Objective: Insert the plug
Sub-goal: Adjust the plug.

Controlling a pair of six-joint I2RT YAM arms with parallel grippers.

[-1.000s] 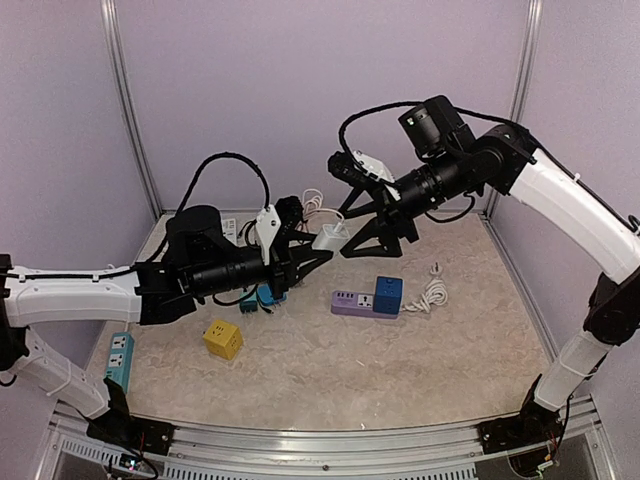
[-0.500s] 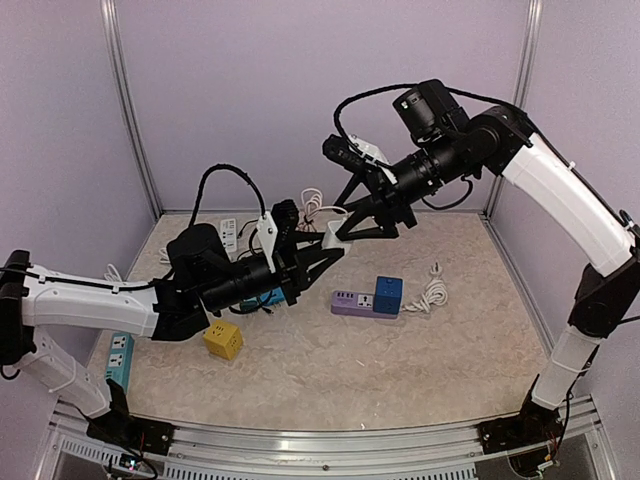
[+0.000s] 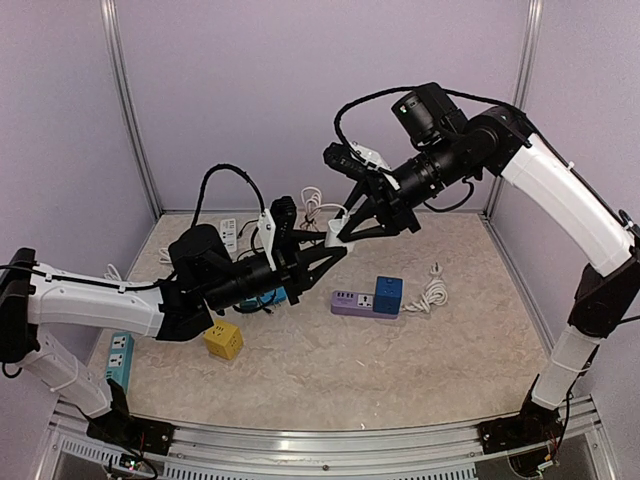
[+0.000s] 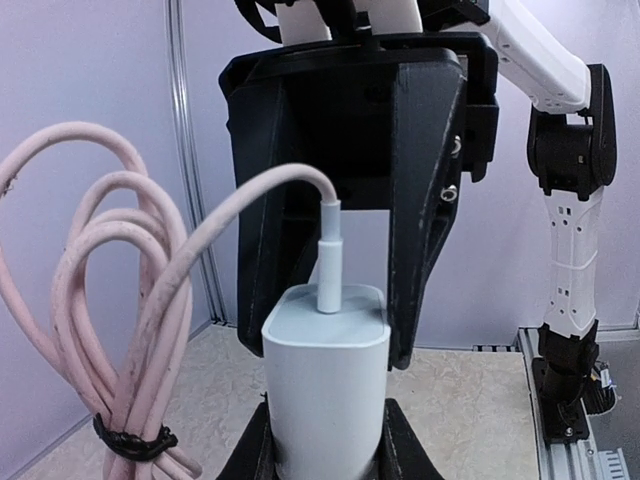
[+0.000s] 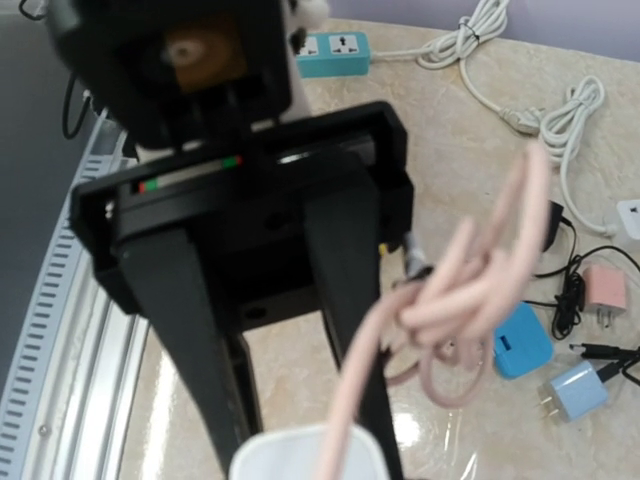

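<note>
The plug (image 3: 335,231) is a white charger block with a coiled pinkish cable (image 4: 90,300), held in the air above the middle of the table. My left gripper (image 3: 322,250) is shut on its lower body, with the dark fingers pressed to both sides at the bottom of the left wrist view (image 4: 325,440). My right gripper (image 3: 347,232) comes from the opposite side; its black fingers (image 4: 415,250) stand against the block's upper sides. In the right wrist view the plug (image 5: 290,458) shows at the bottom edge, and my own fingers are hidden there.
A purple power strip (image 3: 350,303) with a blue cube adapter (image 3: 389,293) lies below the grippers. A yellow cube socket (image 3: 222,339), a teal strip (image 3: 120,358) and a white cable bundle (image 3: 432,293) lie around. Small chargers (image 5: 520,340) sit at the back.
The left arm has carried the plug up and to the right. The right gripper has come in over the plug's top and its jaws have closed onto it.
</note>
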